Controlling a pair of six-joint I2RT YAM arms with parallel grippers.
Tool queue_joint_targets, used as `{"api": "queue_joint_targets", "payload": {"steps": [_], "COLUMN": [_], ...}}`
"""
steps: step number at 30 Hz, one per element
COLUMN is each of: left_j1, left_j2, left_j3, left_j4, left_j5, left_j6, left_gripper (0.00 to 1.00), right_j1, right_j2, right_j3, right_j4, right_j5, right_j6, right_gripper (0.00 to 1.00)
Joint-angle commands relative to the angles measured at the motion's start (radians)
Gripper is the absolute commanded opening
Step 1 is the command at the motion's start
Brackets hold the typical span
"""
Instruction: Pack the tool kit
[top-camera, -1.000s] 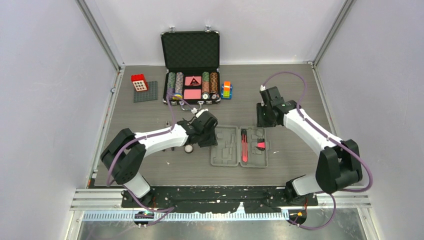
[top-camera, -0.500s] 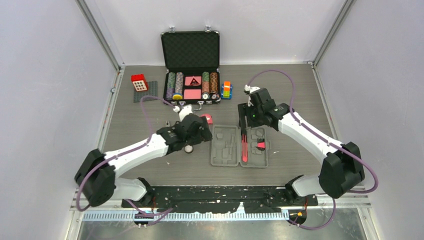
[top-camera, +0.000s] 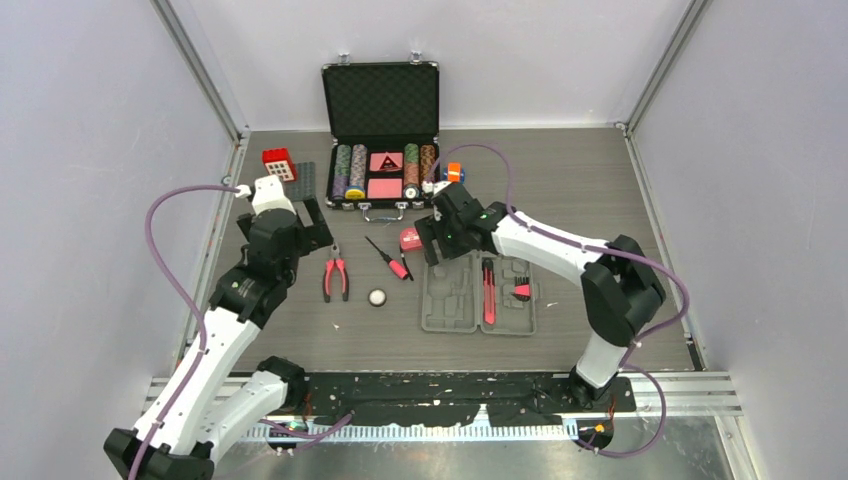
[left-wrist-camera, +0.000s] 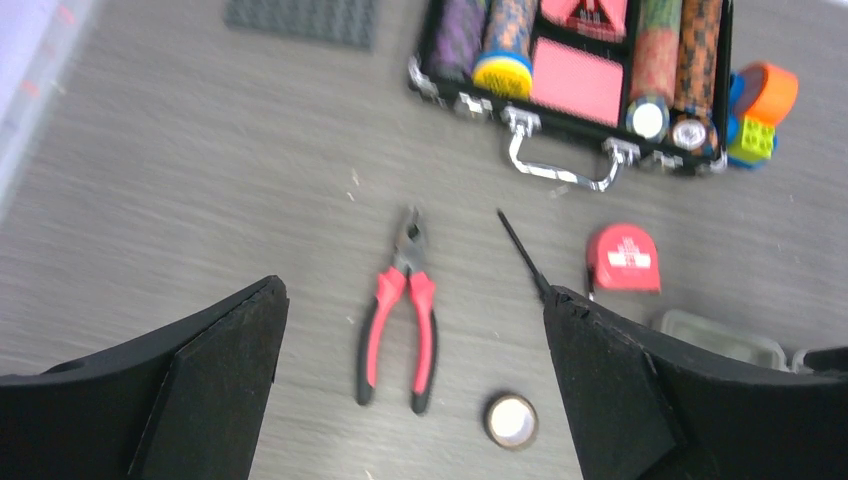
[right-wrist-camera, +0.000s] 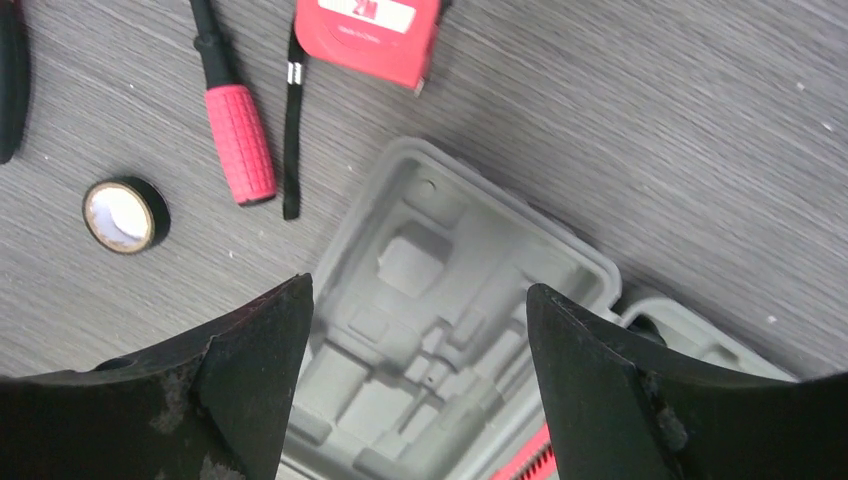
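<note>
The grey case (top-camera: 478, 293) is laid open on the surface (top-camera: 570, 180). A red knife (top-camera: 488, 293) is seen in its right half, and bare slots are seen in its left half. The pliers (top-camera: 335, 277), the screwdriver (top-camera: 390, 258) and the tape measure (top-camera: 411, 239) are seen lying outside, to the left of the case. The left jaws are held wide open near the pliers, with nothing gripped. The right jaws are spread open over the case's left half, with nothing held.
</note>
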Motion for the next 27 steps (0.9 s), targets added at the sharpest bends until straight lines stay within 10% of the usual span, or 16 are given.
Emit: {"api": "queue_joint_targets", "payload": {"steps": [1, 20, 27], "left_j1": [0.018, 0.025, 0.025], "left_j2": [-0.029, -0.034, -0.029], "left_j3": [0.021, -0.06, -0.062], "left_j4": [0.131, 0.184, 0.187], "left_j5": [-0.098, -0.121, -0.124], "left_j6": [0.202, 0.254, 0.264], "left_gripper": [1.0, 0.99, 1.0], "right_j1": [0.041, 0.087, 0.095], "right_j2": [0.078, 0.468, 0.509], "right_j3": [0.098, 0.449, 0.506], "right_j4": [0.052, 0.026, 0.01], "right_j5": [0.048, 0.23, 0.228], "right_j6": [0.04, 0.138, 0.116], "right_gripper": [0.84, 0.85, 0.67]}}
